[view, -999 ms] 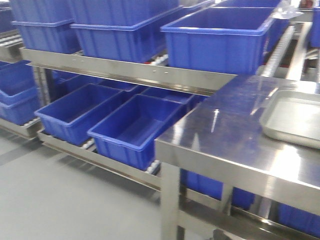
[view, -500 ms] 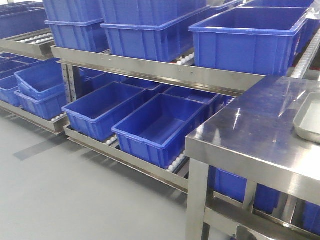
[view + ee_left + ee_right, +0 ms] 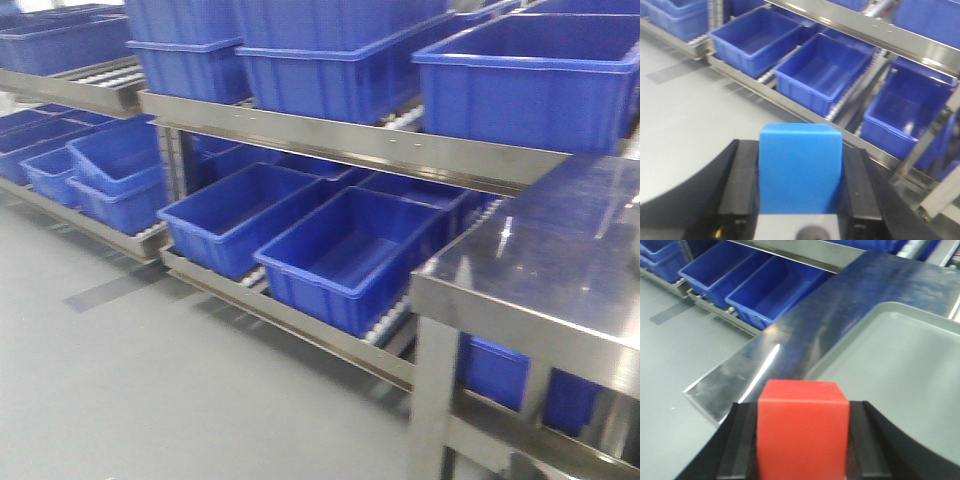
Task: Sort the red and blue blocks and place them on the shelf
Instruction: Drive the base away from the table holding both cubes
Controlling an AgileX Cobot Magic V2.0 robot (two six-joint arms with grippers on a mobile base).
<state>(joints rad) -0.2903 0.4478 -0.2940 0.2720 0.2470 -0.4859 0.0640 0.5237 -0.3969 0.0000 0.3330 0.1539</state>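
A sky-blue block (image 3: 800, 167) fills the gap between the black fingers (image 3: 742, 185) of my left gripper (image 3: 800, 172), which is shut on it above the grey floor, in front of the shelf's lower tier. My right gripper (image 3: 802, 432) is shut on a bright red block (image 3: 802, 427), held over the corner of the steel table beside the grey tray. The stainless steel shelf (image 3: 340, 145) runs across the front view with flat rails and white rollers. Neither gripper shows in the front view.
Dark-blue plastic bins (image 3: 350, 255) sit on the shelf's lower rollers, and larger ones (image 3: 530, 85) on the upper tier. A steel table (image 3: 560, 270) stands at the right, bearing a shallow grey tray (image 3: 900, 360). Grey floor (image 3: 150, 380) spreads to the left.
The front view has swung left: the shelf and bins slid rightward in frame, the tray left the picture, and more bins appeared at the far left.
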